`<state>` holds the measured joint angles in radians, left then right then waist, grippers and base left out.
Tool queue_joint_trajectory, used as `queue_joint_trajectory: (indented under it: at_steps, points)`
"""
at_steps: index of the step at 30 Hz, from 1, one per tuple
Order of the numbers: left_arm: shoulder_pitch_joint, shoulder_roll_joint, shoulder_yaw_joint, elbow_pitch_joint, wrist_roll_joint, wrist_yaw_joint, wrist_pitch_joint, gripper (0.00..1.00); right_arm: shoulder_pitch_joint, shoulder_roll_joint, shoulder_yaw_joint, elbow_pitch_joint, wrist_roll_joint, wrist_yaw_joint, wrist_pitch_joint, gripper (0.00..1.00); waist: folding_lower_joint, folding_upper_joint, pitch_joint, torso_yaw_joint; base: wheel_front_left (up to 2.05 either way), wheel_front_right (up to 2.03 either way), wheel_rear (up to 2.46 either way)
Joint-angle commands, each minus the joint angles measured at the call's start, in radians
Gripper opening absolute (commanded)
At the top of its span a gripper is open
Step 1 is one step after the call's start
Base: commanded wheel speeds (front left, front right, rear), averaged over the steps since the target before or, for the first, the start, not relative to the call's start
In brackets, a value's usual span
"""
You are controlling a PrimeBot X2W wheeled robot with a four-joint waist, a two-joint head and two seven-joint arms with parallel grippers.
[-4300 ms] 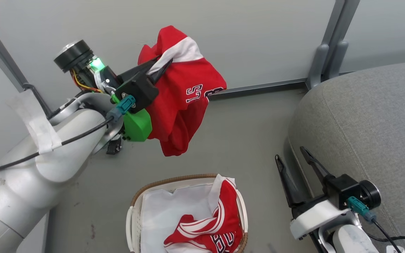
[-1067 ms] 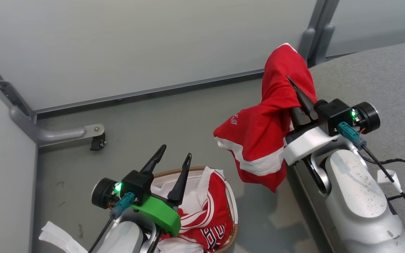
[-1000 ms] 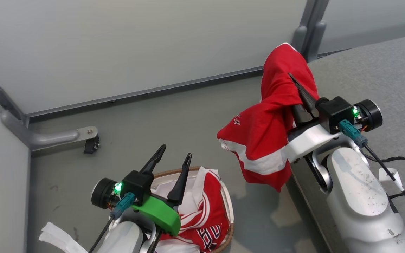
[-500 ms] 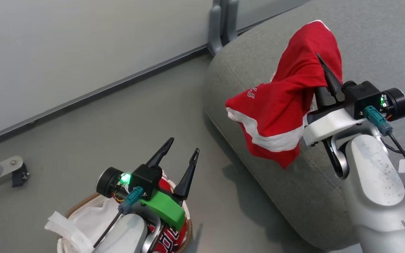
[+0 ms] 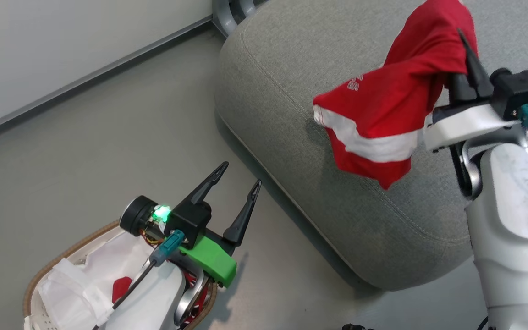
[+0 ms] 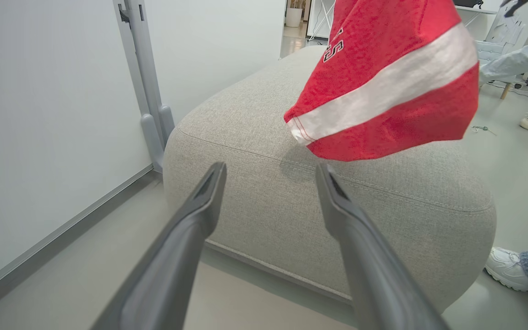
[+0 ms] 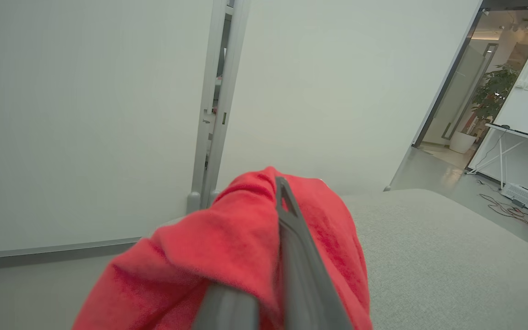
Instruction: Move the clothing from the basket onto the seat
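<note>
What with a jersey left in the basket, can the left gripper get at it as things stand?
Probably yes: the left gripper is open and empty, above the basket, with the jersey showing inside; but its fingers point away, so it must turn down.

I've got one red, white-striped jersey [image 5: 383,110] dangling bunched above the grey seat [image 5: 287,105]; second jersey [image 5: 121,288] lies in the basket [image 5: 64,253], near left.
</note>
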<state>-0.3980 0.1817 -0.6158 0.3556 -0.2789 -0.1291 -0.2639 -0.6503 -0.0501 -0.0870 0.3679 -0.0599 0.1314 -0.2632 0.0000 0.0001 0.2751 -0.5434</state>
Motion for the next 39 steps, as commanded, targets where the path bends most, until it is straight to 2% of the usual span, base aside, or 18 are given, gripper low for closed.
queue_joint_trajectory:
  at_steps: [1,7,13,17,21,28,37,38,39]
  points:
    - [-0.022,0.02,-0.002,-0.008,0.001,-0.003,-0.001,1.0,-0.042,-0.004,-0.013,0.004,-0.014,-0.001,-0.002,0.0,0.0,-0.0001,0.065,0.013,0.0,0.0,0.0]
    - [-0.084,0.067,-0.014,-0.042,0.018,-0.003,-0.001,1.0,-0.226,-0.064,-0.083,0.034,-0.037,-0.001,-0.002,0.0,0.0,-0.0001,0.19,0.08,0.0,0.0,0.0]
    - [-0.147,0.129,-0.008,-0.091,0.041,-0.003,0.001,1.0,-0.438,-0.177,-0.128,0.103,-0.05,-0.001,-0.002,0.0,0.0,-0.0001,0.344,0.143,0.0,0.0,0.0]
    - [-0.174,0.168,-0.004,-0.142,0.065,0.006,0.019,1.0,-0.528,-0.233,-0.159,0.159,-0.069,-0.001,-0.002,0.0,0.0,-0.0001,0.426,0.172,0.0,0.0,0.0]
    - [-0.188,0.181,0.006,-0.199,0.073,0.02,0.031,1.0,-0.587,-0.272,-0.195,0.238,-0.093,-0.001,-0.002,0.0,0.0,-0.0001,0.49,0.194,0.0,0.0,0.0]
    - [-0.194,0.187,-0.008,-0.232,0.078,0.028,0.039,1.0,-0.538,-0.285,-0.247,0.348,-0.13,-0.001,-0.002,0.0,0.0,-0.0001,0.54,0.228,0.0,0.0,0.0]
    - [-0.172,0.187,-0.004,-0.219,0.057,0.037,0.024,1.0,-0.39,-0.286,-0.305,0.422,-0.117,-0.001,-0.002,0.0,0.0,-0.0001,0.526,0.243,0.0,0.0,0.0]
    - [-0.166,0.185,-0.005,-0.213,0.054,0.039,0.021,1.0,-0.371,-0.281,-0.314,0.416,-0.114,-0.001,-0.002,0.05,0.0,-0.0001,0.519,0.243,0.0,0.0,0.0]
    - [-0.162,0.183,-0.005,-0.209,0.053,0.04,0.019,1.0,-0.358,-0.277,-0.321,0.41,-0.112,-0.001,-0.002,0.29,0.0,-0.0001,0.513,0.243,0.0,0.0,0.0]
